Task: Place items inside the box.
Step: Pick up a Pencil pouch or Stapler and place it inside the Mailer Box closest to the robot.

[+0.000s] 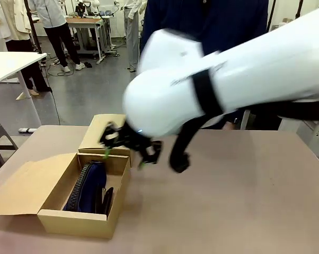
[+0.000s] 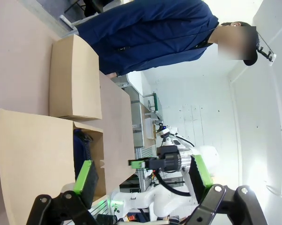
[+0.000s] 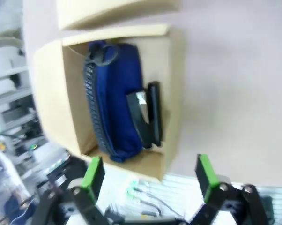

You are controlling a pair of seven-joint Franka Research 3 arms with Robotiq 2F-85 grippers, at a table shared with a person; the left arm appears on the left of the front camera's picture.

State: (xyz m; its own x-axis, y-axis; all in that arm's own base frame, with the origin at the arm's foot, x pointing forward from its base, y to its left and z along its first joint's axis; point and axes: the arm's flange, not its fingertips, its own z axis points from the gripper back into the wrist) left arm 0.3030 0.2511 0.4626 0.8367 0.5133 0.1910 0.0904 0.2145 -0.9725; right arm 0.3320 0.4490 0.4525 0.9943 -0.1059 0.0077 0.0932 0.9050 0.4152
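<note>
**Two items boxed, both hands empty**

At the left of the table sits the open cardboard box [image 1: 80, 214], with the navy pencil pouch [image 1: 87, 186] inside and a black stapler [image 3: 148, 119] just beside it. My left gripper [image 2: 143, 180] is spread wide and empty. My right gripper [image 1: 129, 145] hovers over the box's far rim, fingers wide, nothing held. I judge nothing is left on the table to place. The tan table [image 1: 239, 201] lies bare to the right; a person in a navy jacket [image 1: 212, 21] stands at the far side.
</note>
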